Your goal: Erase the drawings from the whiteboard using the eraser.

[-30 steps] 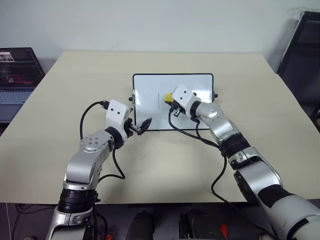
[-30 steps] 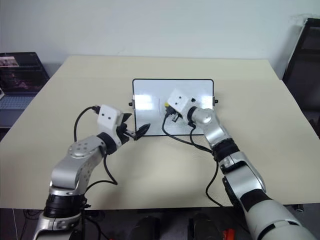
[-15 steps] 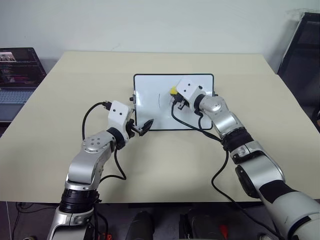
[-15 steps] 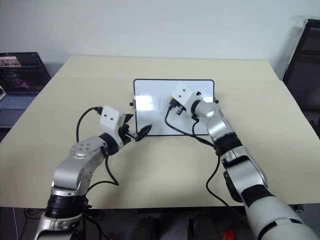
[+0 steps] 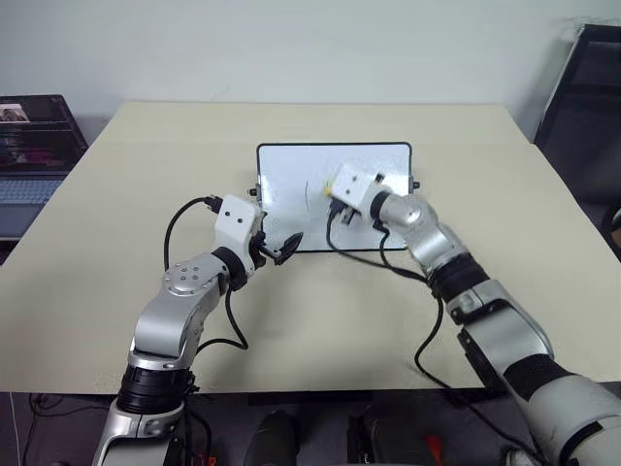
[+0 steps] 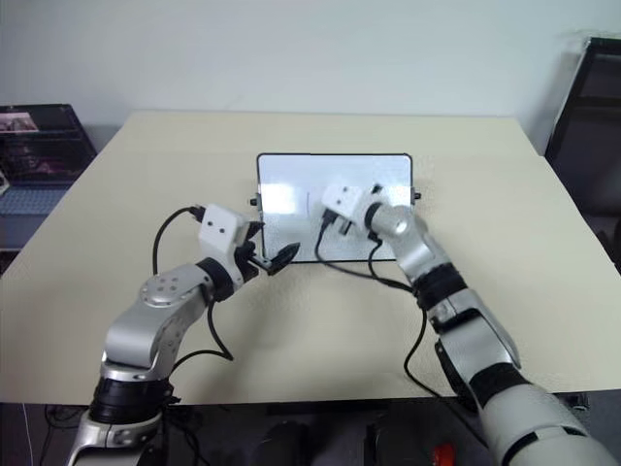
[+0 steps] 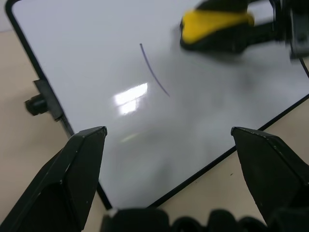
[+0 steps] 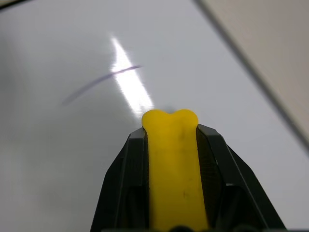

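Eraser poised beside the last stroke

Nearest the robot, the left gripper point(image 5: 289, 243) waits at the whiteboard's point(image 5: 291, 170) near edge, fingers point(image 7: 77, 164) spread, seemingly ready to steady it on the bench point(image 5: 146, 175). Further in, over the whiteboard's middle, the right gripper point(image 8: 172, 126) pinches the eraser point(image 8: 173, 164) lengthwise, tip forward, near the drawings' point(image 7: 153, 70) one remaining curved line

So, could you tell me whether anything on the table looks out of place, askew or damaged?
Nothing stands out. The whiteboard lies flat and roughly square on the table, one thin curved stroke left on it; the right gripper grips the eraser cleanly.
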